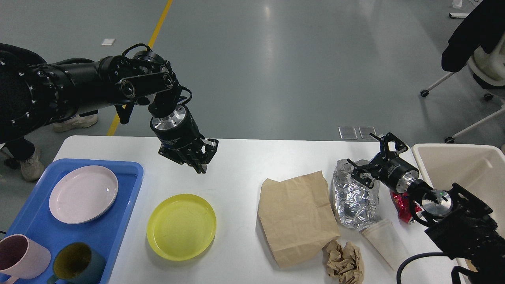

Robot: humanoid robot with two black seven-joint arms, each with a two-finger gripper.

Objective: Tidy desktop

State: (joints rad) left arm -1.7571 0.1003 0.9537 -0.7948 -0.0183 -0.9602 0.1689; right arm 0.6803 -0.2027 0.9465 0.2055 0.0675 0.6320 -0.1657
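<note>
The white desktop (236, 165) carries a yellow plate (181, 227) at front left. My left gripper (202, 157) hangs above the desktop, behind the plate and apart from it, fingers pointing down, nearly closed and empty. To the right lie a flat brown paper bag (296, 217), a crinkled silver foil bag (355, 197), a ball of crumpled brown paper (344, 262), a tipped white paper cup (384, 240) and a red wrapper (402, 205). My right gripper (373, 154) hovers open over the foil bag's far end, holding nothing.
A blue tray (35, 221) at the left edge holds a pink plate (83, 194), a pink mug (19, 258) and a teal mug (79, 262). A beige bin (461, 165) stands at the right edge. A person's legs and an office chair (485, 67) are beyond the table.
</note>
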